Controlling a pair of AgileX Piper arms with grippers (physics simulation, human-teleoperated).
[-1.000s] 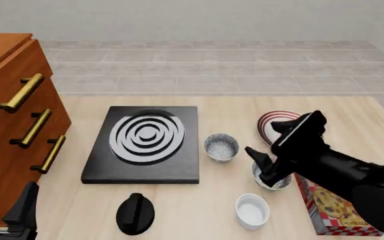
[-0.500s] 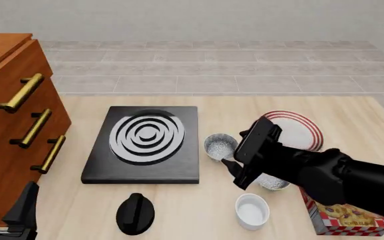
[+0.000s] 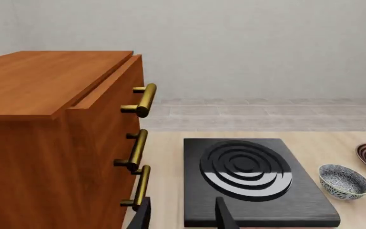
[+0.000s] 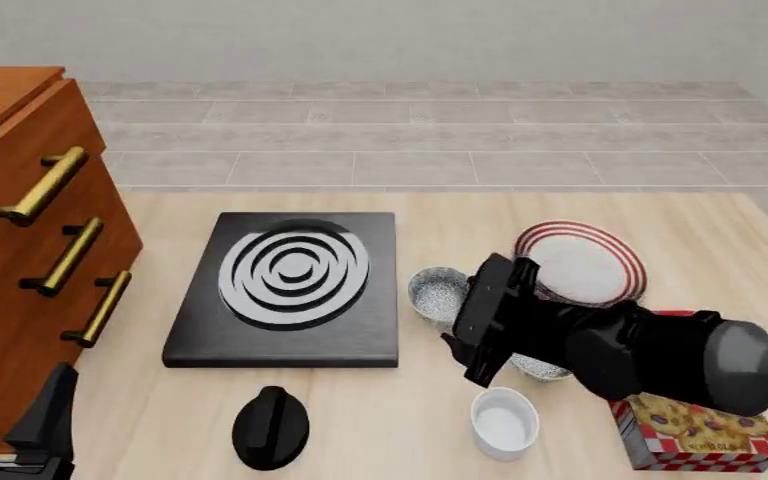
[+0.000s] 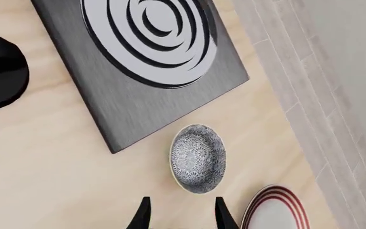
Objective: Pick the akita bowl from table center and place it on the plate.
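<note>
The akita bowl (image 4: 435, 291) stands upright and empty right of the stove plate, with a speckled pale inside (image 5: 199, 158). It also shows in the left wrist view (image 3: 344, 180). The plate (image 4: 587, 258), white with dark-red rings, lies behind and to the right of it (image 5: 276, 208). My right gripper (image 5: 181, 217) hovers close beside the bowl, open, with its fingertips (image 5: 143, 214) just short of the rim and nothing between them. In the front view the gripper's dark body (image 4: 488, 318) covers the bowl's right edge. My left gripper (image 3: 183, 217) is open and empty at the near left corner (image 4: 11, 405).
A black stove plate (image 4: 284, 290) with white rings lies left of the bowl. In front of it sits a black knob (image 4: 271, 427). A second speckled bowl (image 4: 544, 366) is mostly under my right arm. A white bowl (image 4: 506, 421), a cookie box (image 4: 684, 432) and a wooden dresser (image 4: 31, 250) also stand here.
My right arm has swung left, from over the plate and second speckled bowl to beside the akita bowl. The plate is now uncovered. The left arm has not moved.
</note>
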